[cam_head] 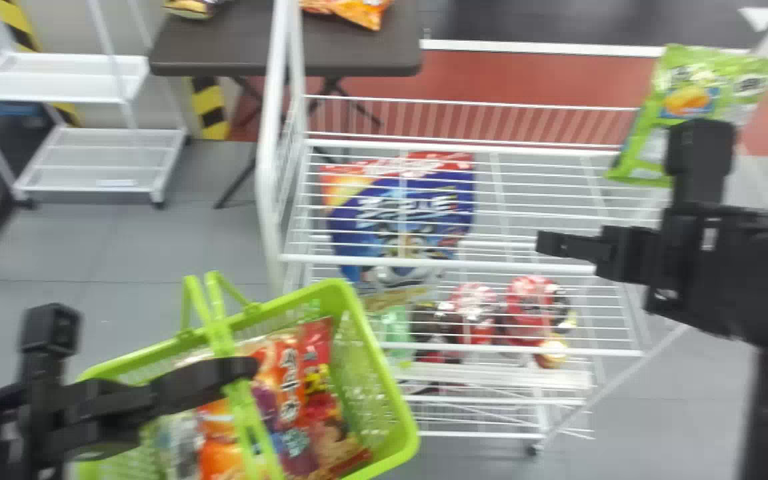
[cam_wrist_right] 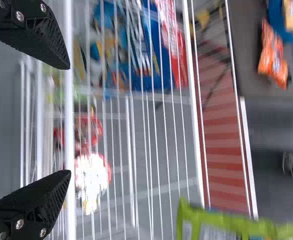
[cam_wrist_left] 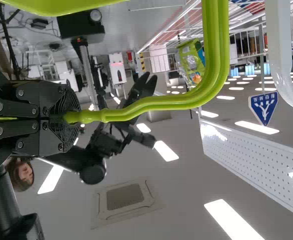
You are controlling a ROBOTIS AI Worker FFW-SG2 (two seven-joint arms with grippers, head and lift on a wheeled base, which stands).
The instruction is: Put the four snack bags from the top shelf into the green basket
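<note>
1. The green basket (cam_head: 376,353) gets cut off at the head view's bottom.
2. The left arm (cam_head: 107,407) hides some bags (cam_head: 291,383) inside it.
3. The right arm (cam_head: 724,267) covers part of the green bag (cam_head: 674,87).
4. Red things (cam_head: 532,303) under the wires (cam_head: 557,268) look too fuzzy to name.

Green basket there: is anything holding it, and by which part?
Yes, the left gripper has hold of the green basket by its handle.

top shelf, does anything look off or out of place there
The green snack bag looks odd: it seems to stand tilted near the right end of the top shelf, partly behind the right tool. I can't tell what props it up. No spill shows.
</note>
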